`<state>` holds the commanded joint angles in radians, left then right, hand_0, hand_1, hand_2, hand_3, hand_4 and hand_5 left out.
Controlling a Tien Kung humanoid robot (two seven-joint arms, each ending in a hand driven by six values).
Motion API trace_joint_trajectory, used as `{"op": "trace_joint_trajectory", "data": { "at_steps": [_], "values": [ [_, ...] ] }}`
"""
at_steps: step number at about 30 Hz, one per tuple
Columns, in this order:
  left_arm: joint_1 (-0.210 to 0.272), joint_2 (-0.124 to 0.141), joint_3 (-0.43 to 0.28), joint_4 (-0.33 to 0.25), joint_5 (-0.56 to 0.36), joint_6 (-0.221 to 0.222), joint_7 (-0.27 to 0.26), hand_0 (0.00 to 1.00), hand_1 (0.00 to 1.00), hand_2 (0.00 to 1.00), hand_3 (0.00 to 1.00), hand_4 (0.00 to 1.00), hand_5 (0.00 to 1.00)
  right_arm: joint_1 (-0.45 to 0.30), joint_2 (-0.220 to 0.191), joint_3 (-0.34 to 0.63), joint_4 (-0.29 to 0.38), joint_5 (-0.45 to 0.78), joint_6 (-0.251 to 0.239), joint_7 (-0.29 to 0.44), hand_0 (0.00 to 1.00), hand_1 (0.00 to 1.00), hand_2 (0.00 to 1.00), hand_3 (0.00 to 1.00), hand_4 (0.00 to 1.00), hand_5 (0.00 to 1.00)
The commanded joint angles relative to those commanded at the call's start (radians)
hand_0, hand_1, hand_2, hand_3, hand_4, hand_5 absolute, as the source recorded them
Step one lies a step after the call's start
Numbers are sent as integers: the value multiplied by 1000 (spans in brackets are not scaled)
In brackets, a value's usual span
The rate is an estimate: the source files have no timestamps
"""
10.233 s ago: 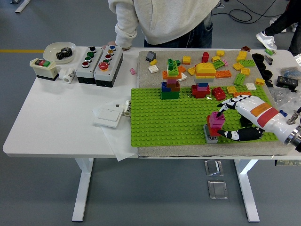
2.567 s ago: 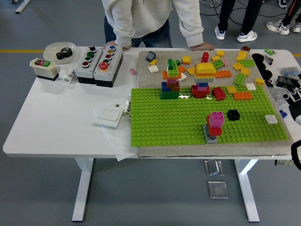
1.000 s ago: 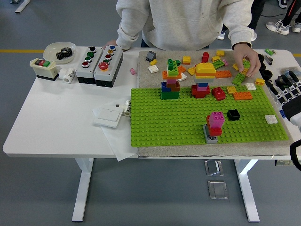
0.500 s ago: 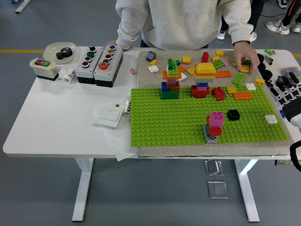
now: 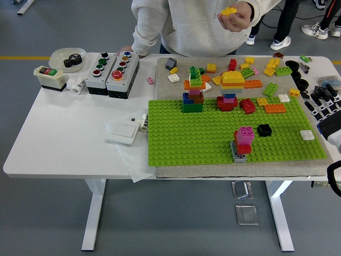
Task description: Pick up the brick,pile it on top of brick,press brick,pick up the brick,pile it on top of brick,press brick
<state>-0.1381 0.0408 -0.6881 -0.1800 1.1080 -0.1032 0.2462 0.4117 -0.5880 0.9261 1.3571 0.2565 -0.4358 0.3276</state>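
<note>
Bricks stacked on green baseplate, white table.

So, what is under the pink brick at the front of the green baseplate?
Under the pink plastic brick sits a red brick, and below that a grey brick on the green studded baseplate. Whether anything lies beneath the grey brick is covered.

Brick stack sits on baseplate, near front edge. Loose brick just right of it. Button boxes far left, behind.
</note>
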Motion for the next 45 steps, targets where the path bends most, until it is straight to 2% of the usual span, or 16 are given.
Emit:
{"op": "trace_joint_trajectory", "data": {
  "at_steps": [22, 45],
  "values": [
    [-6, 5, 1, 0, -6, -3, 1, 788, 696, 591, 533, 523, 509, -1, 2, 7, 3, -2, 1, -4, 572, 617, 721, 647, 953, 596],
    [-12, 5, -7, 0, -8, 0, 2, 791, 697, 592, 533, 523, 508, 16, -3, 10, 26, -79, 0, -17, 566, 615, 726, 647, 946, 594]
  ]
}}
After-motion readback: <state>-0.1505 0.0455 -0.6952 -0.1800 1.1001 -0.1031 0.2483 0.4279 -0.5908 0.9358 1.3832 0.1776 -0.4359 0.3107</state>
